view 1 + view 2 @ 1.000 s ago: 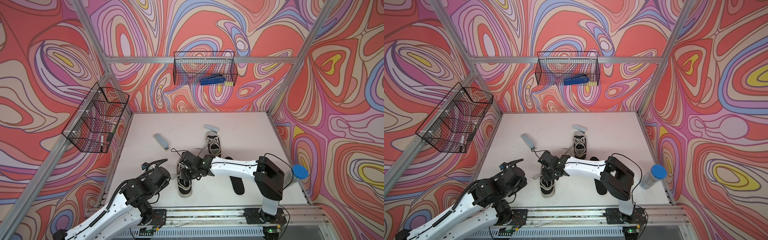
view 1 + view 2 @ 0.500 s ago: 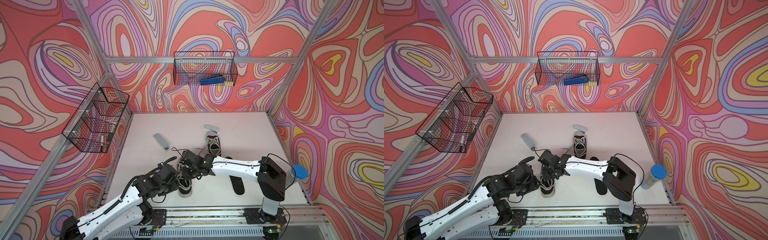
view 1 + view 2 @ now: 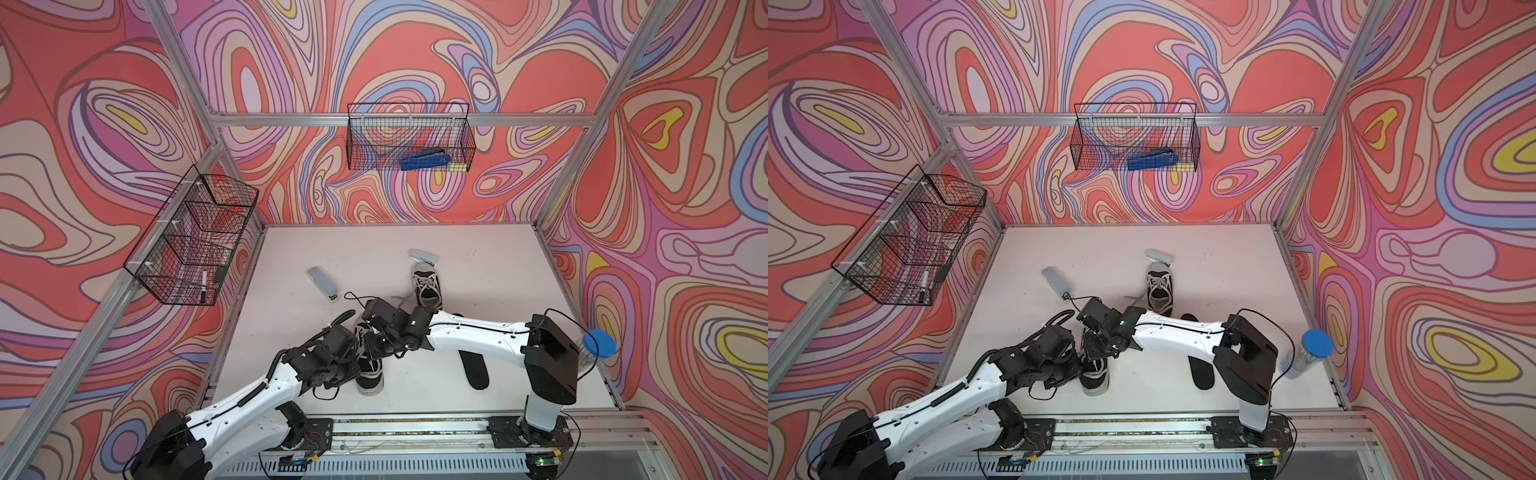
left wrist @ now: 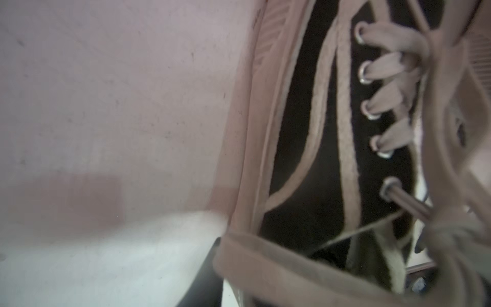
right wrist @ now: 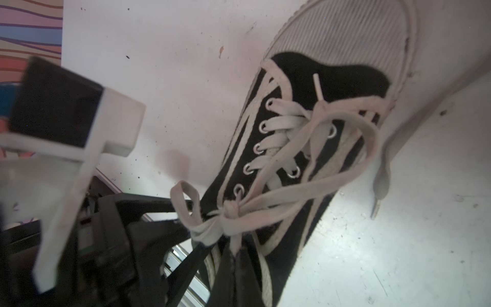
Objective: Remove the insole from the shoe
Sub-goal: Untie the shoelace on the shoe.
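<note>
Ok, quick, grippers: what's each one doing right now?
Left gripper: beside the shoe; partly open.
Right gripper: shut at the shoe's opening; on what, cannot be told.

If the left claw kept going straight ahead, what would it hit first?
Probably the black sneaker nearest the robot: the left gripper points at its laced side, which fills the left wrist view. Whether it already touches is unclear.

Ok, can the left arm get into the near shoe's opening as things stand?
Probably not: the right gripper is shut at the near shoe's opening and crowds it; the left gripper is at the shoe's side.
</note>
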Motion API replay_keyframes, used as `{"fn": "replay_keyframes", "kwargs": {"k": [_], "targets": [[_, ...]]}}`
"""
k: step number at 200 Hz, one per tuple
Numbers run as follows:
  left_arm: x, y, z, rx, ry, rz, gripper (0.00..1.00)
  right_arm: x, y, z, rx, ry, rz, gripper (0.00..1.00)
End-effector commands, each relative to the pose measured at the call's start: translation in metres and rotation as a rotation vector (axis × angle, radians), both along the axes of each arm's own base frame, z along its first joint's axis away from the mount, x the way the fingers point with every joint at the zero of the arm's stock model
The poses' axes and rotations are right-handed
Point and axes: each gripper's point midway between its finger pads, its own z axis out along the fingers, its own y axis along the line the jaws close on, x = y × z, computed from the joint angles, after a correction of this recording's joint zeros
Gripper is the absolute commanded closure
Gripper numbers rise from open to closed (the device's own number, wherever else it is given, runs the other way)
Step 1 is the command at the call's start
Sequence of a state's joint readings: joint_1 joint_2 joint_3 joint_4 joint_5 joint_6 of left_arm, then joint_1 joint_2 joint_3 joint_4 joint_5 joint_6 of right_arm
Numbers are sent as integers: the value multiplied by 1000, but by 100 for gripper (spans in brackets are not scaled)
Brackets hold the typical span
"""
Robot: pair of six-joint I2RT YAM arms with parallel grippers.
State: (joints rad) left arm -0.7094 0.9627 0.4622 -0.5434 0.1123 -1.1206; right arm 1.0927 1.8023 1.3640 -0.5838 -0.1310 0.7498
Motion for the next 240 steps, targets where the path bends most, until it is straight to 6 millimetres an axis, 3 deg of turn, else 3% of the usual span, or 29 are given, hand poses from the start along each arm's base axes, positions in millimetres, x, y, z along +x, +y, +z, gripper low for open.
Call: {"fn": "replay_keyframes", "kwargs": {"k": [1, 21, 49, 87, 109, 129, 135, 154, 160, 174, 205, 221, 240], "targets": [[6, 10, -8, 64, 1, 28, 88, -4, -4, 42, 51, -24, 16, 100], [4, 15, -11, 86, 16, 46, 100, 7, -23, 56, 14, -80, -15, 100], [4, 17, -9, 93, 12, 55, 100, 35, -56, 66, -32, -142, -89, 100], [4, 18, -8, 113, 15, 41, 100, 60, -80, 63, -80, -189, -151, 100], [9, 13, -5, 103, -1, 18, 100, 57, -86, 33, -124, -146, -135, 100], [12, 6, -7, 98, -1, -20, 100, 41, -75, -4, -99, -32, -94, 100], [21, -3, 5, 75, -28, -29, 100, 35, -71, -12, -82, 1, -83, 100], [27, -7, 7, 88, -34, -59, 100, 27, -61, -22, -19, 55, -82, 100], [29, -8, 7, 97, -37, -67, 100, 26, -60, -20, -5, 58, -83, 100], [33, -9, 10, 112, -47, -88, 100, 26, -60, -9, 20, 43, -84, 88], [38, -11, 13, 150, -61, -149, 100, 41, -70, 41, 120, -43, -101, 69], [39, -10, 14, 166, -66, -171, 100, 56, -81, 58, 166, -99, -132, 67], [40, -12, 14, 164, -78, -195, 100, 76, -96, 59, 105, -241, -113, 74]]}}
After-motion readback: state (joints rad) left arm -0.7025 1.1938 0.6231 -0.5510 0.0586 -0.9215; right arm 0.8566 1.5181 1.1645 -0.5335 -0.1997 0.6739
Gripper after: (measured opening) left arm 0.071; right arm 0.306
